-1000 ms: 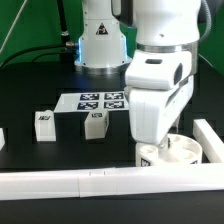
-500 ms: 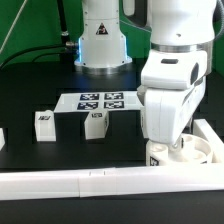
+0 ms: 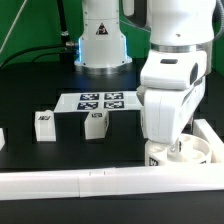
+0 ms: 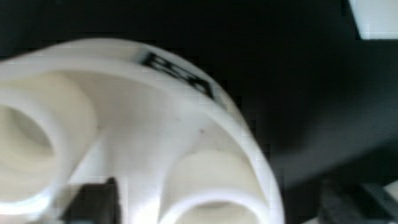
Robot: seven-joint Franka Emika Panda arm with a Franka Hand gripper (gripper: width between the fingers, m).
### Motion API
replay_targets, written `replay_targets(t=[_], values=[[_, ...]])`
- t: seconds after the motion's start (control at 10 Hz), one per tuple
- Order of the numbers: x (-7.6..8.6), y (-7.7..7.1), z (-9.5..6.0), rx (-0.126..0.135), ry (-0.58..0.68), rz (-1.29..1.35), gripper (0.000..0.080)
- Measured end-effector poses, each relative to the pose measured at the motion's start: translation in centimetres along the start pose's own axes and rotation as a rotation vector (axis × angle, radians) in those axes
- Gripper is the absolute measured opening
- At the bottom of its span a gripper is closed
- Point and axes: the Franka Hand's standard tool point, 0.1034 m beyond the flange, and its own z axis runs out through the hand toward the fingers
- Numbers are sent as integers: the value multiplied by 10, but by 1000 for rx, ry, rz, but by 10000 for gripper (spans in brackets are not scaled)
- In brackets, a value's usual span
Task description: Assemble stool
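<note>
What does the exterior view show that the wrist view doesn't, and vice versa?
Only the exterior view: two loose legs, the marker board, the white rails. Only the wrist view: the tool open astride the seat disc's rim. Both: the seat disc, its recesses and marker tag.

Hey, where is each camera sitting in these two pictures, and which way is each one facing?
Exterior view: off the arm, low at the table's edge behind a long white rail, facing the robot's base; it shows the arm over the seat disc.
Wrist view: on the wrist, looking down along the jaws at the seat disc, close up; only the dark jaw tips show.
Shared: both views see the seat disc.
</note>
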Motion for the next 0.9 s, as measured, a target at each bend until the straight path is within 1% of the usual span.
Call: replay_targets(t=[0.1, 0.7, 0.8, 0.9], values=[[0, 0, 0, 0, 0, 0, 642], [0, 0, 0, 0, 0, 0, 649], [-2, 1, -3, 1, -2, -1, 649], [-7, 6, -17, -8, 0, 11, 649]])
